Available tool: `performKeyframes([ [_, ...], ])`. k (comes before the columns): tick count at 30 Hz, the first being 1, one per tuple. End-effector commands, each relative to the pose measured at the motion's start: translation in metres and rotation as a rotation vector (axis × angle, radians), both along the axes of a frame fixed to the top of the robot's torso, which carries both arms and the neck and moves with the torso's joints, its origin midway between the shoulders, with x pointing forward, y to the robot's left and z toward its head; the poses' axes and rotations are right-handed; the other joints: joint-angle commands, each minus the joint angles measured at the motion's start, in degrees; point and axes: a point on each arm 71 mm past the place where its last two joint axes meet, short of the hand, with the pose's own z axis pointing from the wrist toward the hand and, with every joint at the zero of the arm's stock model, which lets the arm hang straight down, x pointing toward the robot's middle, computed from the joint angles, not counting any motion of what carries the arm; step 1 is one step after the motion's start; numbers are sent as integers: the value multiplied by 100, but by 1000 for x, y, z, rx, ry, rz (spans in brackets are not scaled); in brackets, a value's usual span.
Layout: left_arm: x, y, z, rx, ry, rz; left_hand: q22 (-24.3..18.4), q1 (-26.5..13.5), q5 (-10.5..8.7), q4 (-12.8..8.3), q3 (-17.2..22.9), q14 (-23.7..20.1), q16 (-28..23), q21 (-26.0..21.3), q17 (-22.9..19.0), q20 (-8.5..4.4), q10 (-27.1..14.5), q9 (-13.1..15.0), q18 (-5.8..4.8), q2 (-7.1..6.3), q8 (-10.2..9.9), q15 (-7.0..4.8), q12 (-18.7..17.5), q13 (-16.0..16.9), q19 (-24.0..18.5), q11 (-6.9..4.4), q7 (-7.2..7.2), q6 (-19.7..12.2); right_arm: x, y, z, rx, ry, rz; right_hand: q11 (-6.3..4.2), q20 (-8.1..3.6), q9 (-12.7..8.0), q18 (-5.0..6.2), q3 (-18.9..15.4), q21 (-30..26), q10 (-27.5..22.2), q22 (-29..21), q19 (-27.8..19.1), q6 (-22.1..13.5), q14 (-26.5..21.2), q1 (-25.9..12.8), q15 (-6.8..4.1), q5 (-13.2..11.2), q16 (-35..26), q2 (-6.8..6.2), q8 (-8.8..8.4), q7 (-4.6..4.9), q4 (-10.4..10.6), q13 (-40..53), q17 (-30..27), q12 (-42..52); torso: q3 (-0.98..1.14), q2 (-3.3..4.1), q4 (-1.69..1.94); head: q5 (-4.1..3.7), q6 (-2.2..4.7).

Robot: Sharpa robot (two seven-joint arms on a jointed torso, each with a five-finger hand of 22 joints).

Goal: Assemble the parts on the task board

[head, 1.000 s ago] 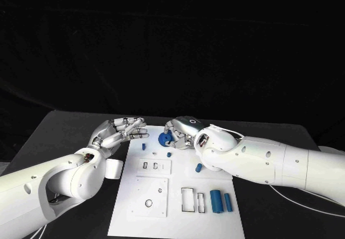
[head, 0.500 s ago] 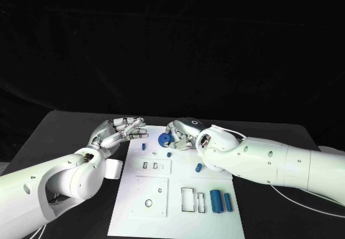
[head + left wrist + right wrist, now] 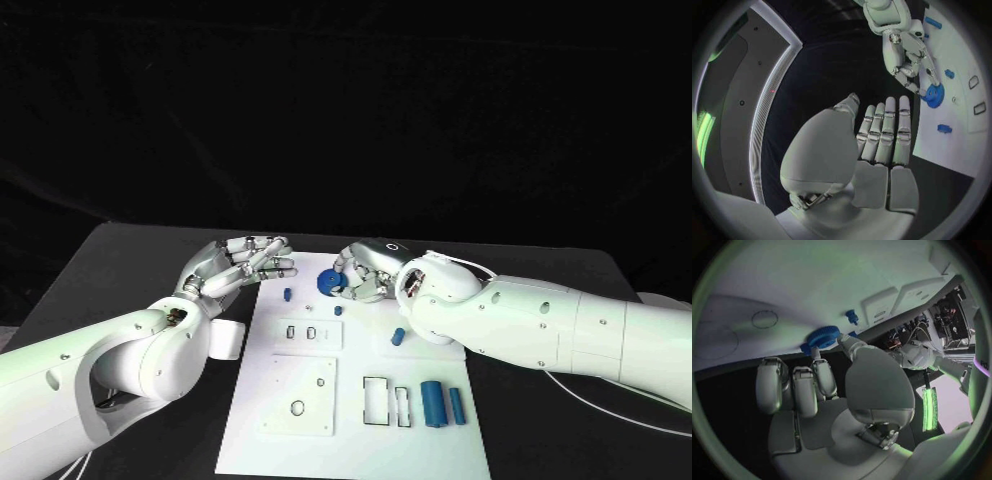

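On the task board (image 3: 353, 400), our right hand (image 3: 364, 272) holds a gear (image 3: 332, 281) at the far end, our left hand (image 3: 242, 262) just beside the board's left edge.

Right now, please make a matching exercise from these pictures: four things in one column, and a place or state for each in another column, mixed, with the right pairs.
Things:
1. blue gear
2. left hand
3. two blue cylinders
4. right hand

Places or states:
A. lying side by side at the task board's near right part
B. holds nothing, fingers side by side
C. pinched at the board's far end
D. grips the gear

Pairs: 1-C, 2-B, 3-A, 4-D
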Motion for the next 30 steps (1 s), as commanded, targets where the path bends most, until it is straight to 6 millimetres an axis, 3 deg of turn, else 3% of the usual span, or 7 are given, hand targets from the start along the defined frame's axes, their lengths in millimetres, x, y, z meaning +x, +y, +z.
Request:
performKeyframes([
  [1, 0, -2, 1, -10, -6, -17, -7, 15, -15, 3, 46, 5, -39, -39, 8, 18, 0, -7, 73, -42, -23, 39, -36, -1, 6, 25, 84, -58, -1, -1, -1, -7, 13, -6, -11, 21, 9, -86, 1, -11, 27, 159, 21, 59, 439, 11, 17, 29, 40, 59, -14, 1, 39, 28, 776, 28, -1, 3, 1, 1, -1],
  [4, 0, -1, 1, -10, -6, -16, -7, 15, -15, 3, 46, 5, -39, -39, 8, 18, 0, -7, 73, -42, -23, 39, -36, -1, 6, 25, 84, -58, -4, -4, 1, 9, -2, -5, -13, 19, 12, -87, 1, -7, 31, 165, 25, 71, 439, 23, 15, 43, 40, 67, -14, -3, 40, 33, 775, 33, 2, 1, 1, 6, 2],
  [7, 0, -1, 1, -10, -6, -15, -7, 15, -15, 3, 46, 5, -39, -39, 8, 18, 0, -7, 73, -42, -23, 39, -36, -1, 6, 25, 84, -58, -9, -11, 6, 55, -37, -3, -30, 3, 31, -96, 9, 14, 75, 205, 55, 143, 443, 120, -3, 224, 45, 100, -35, -19, 34, 84, 789, 80, 2, -1, 2, 0, 10],
  [12, 0, 0, 1, -8, -7, -11, -18, 13, -15, 1, 66, 9, -56, -44, 25, 20, 9, -9, 74, -50, -29, 40, -62, 0, 9, 26, 86, -59, -17, -29, 17, 148, -62, -2, -39, -5, 39, -100, 50, 25, 100, 227, 71, 174, 444, 254, -10, 247, 46, 110, -55, -24, -35, 116, 791, 108, 8, -20, -33, 10, 34],
  [17, 1, 2, 1, -7, -8, -6, -18, 13, -15, 1, 66, 9, -56, -44, 25, 20, 9, -9, 74, -50, -29, 40, -62, 0, 9, 26, 86, -59, -23, -68, 29, 265, 29, -2, -33, -8, 49, -84, 107, -33, 102, 169, 18, 214, 433, 470, -8, 56, 33, 105, -98, -14, -176, 123, 747, 111, 25, -44, -77, 1, 57],
  [20, 2, 2, 1, -6, -8, -4, -19, 13, -15, 0, 68, 9, -58, -45, 27, 20, 10, -10, 74, -52, -30, 40, -65, 0, 10, 26, 86, -60, -24, -95, 31, 319, 110, -16, -31, -7, 58, -58, 130, -120, 86, 77, -66, 246, 419, 677, -6, -62, 16, 42, -130, -9, -349, 118, 700, 102, 46, -69, -126, -14, 64],
  [30, 3, 1, 0, -8, -8, -7, -19, 13, -15, 0, 68, 9, -58, -45, 27, 20, 10, -10, 74, -52, -30, 40, -65, 0, 10, 26, 86, -60, -25, -172, 25, 353, 205, -99, -36, -7, 65, -48, 172, -169, 46, 49, -105, 342, 411, 943, -9, -137, 6, -42, -190, -14, -599, 87, 677, 66, 112, -118, -231, -179, 74],
])
